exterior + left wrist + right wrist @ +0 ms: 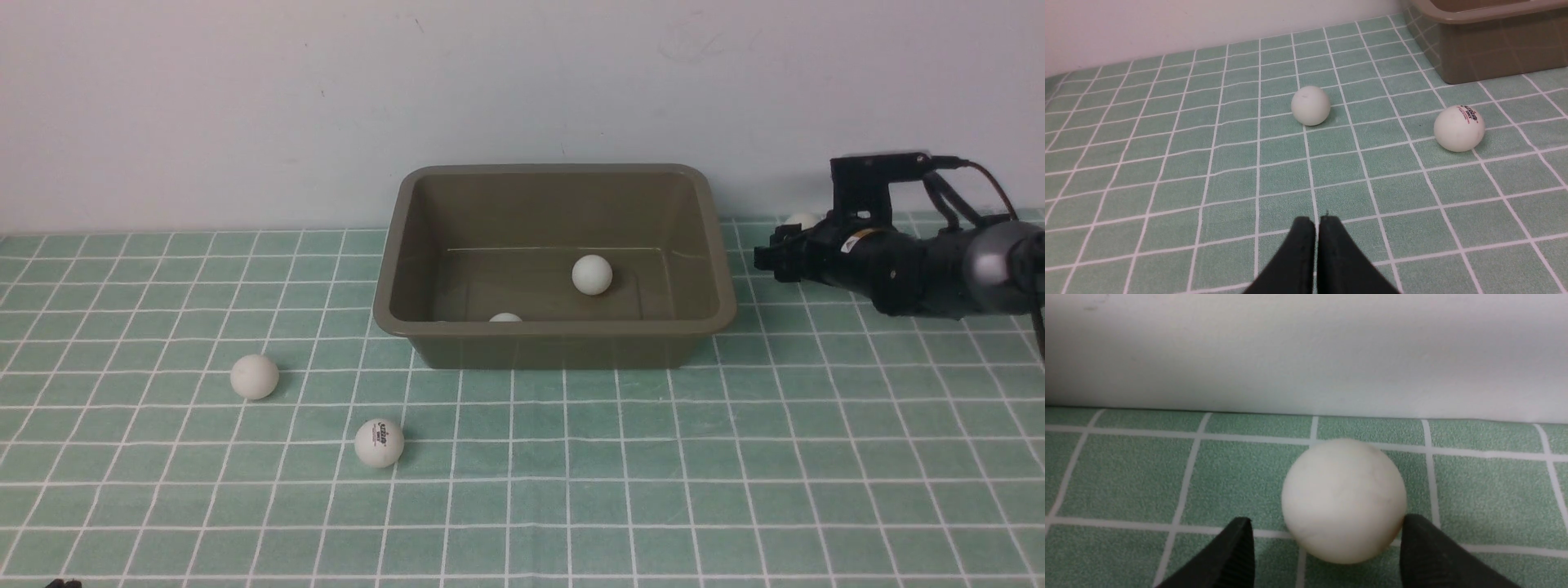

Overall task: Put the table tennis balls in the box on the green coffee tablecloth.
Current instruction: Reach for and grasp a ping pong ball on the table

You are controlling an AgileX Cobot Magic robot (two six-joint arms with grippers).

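Observation:
The olive-brown box (424, 245) stands on the green checked tablecloth (735, 457) by the wall. Two white balls lie in it, one in the middle (592, 274) and one half hidden behind the front wall (505, 318). Two more balls lie on the cloth left of the box, a plain one (254, 376) and a logo one (379, 443). My right gripper (777, 245) is right of the box, low on the cloth. In the right wrist view it (1327, 517) is open around another ball (1344, 500); one finger (1425, 547) touches it. My left gripper (1316, 222) is shut and empty.
The white wall (245, 106) runs close behind the box and behind the ball at my right gripper. In the left wrist view the plain ball (1310, 105), the logo ball (1459, 128) and a corner of the box (1490, 61) lie ahead of the left gripper.

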